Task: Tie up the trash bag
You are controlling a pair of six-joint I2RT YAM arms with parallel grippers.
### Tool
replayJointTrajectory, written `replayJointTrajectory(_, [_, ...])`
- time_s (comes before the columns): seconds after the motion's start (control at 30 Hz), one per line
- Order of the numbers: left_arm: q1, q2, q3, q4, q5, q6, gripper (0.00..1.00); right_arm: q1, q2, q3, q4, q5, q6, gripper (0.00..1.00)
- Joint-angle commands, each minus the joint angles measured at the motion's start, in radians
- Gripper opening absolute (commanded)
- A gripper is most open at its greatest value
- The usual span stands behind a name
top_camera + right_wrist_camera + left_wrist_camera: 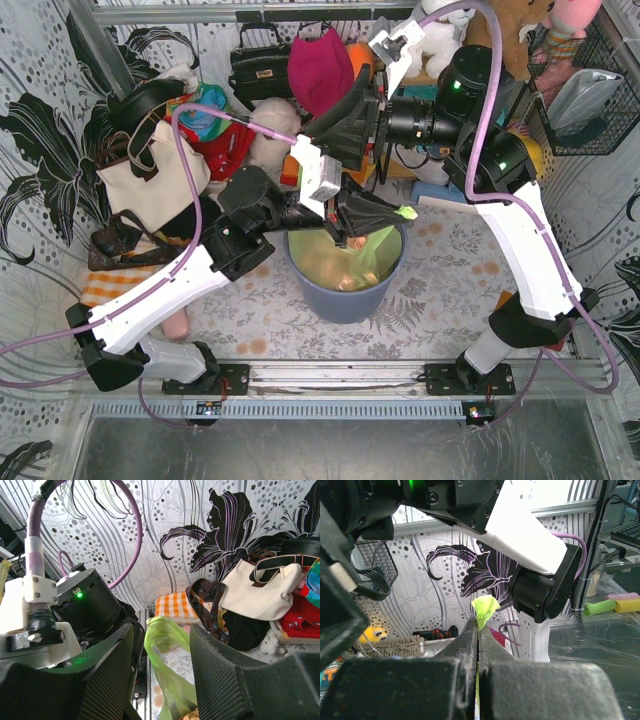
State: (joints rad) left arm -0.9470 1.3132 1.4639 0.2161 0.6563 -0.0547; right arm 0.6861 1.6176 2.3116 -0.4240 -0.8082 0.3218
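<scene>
– Two grippers on this, so go L to R pls. What's the black two-finger left gripper (478,626) got?
– Its fingers are pressed fully together, pinching one lime-green plastic handle strip (485,607). A short tail pokes out past the tips. The grip looks near the strip's end, so I'd keep tension low or it may slip out.
– Where's the bag itself?
– The thin translucent lime-green plastic trash bag (350,265) sits inside the round blue-grey plastic bin (340,302), approx ctr of the table. Tan paper shows through it. The mouth isn't tied yet.
– And the black right gripper (162,636)?
– Its fingers are about half open w/ nothing held. Another green strip of the bag (172,685) hangs in the gap btw them. It touches neither pad as far as I can tell.
– So how do we do this step well?
– My read: R should close on that strip low enough to leave slack. Then both lift and cross over the bin's ctr. The film is thin, so pinch firmly w/o yanking, b/c it likely stretches & tears. The arms overlap above the bin in the top view, so cross slowly.
</scene>
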Motion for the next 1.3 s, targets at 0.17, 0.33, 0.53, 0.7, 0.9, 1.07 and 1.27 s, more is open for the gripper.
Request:
replayJointTrajectory(0.17, [-0.001,-0.001,0.023,0.045,0.056,-0.018,0.0,0.006,0.032,0.032,0.003,0.015,-0.049,0.45])
replayJointTrajectory(0.33, [-0.001,-0.009,0.016,0.048,0.052,-0.016,0.0,0.006,0.036,0.036,0.004,0.026,-0.05,0.3])
replayJointTrajectory(0.53, [-0.001,-0.01,0.018,0.047,0.044,-0.013,0.0,0.006,0.025,0.02,0.039,0.055,-0.035,0.01])
replayJointTrajectory(0.7, [-0.001,-0.015,0.018,0.049,0.015,-0.001,0.0,0.006,0.021,0.027,0.072,0.086,0.001,0.0])
replayJointTrajectory(0.9, [-0.001,-0.028,0.024,0.052,-0.039,0.022,0.0,0.006,0.013,0.045,0.128,0.113,0.052,0.0])
replayJointTrajectory(1.07, [-0.001,-0.045,0.017,0.077,-0.08,0.03,0.0,0.007,0.006,0.051,0.187,0.106,0.1,0.0])
replayJointTrajectory(1.27, [-0.001,-0.052,0.01,0.097,-0.124,0.033,0.0,0.006,0.002,0.032,0.187,0.108,0.115,0.0])
